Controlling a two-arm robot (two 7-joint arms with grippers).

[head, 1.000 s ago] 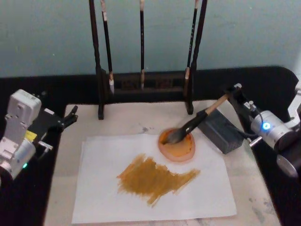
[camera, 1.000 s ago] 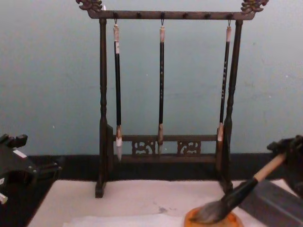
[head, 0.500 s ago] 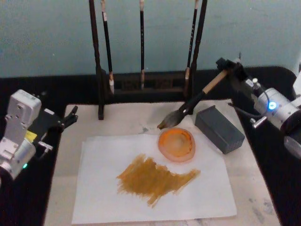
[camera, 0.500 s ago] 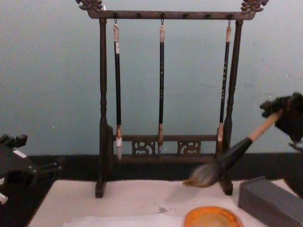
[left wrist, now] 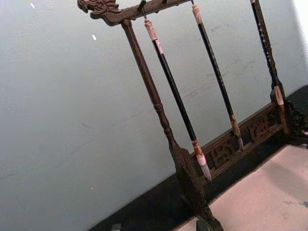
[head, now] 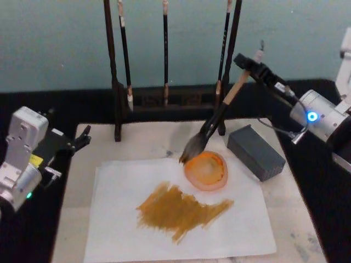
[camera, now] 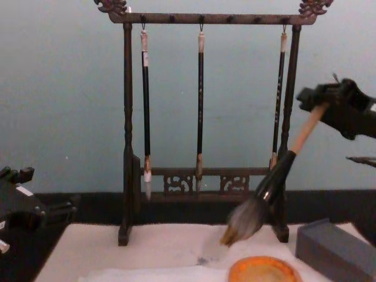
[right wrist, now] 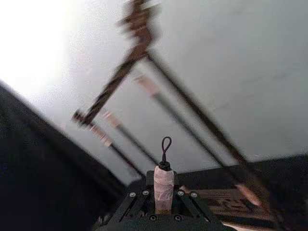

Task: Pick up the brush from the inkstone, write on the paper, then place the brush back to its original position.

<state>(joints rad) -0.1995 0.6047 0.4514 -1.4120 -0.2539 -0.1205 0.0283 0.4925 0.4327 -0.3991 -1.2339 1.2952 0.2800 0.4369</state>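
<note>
The right gripper (head: 245, 66), at the upper right of the head view, has its jaws closed on the white-wrapped top of the brush (head: 215, 119). The handle therefore slants down-left with the tuft hanging free. In the chest view the tuft is clear of the inkstone (head: 206, 169), just above its left rim. Gripping so high probably leaves the whole shaft free to sweep toward the paper (head: 118, 219) at lower centre, which bears an ochre patch (head: 181, 211). The left gripper (head: 81, 137) sits parked at mid left, beside the mat (head: 148, 139); whether it is open or closed cannot be told.
</note>
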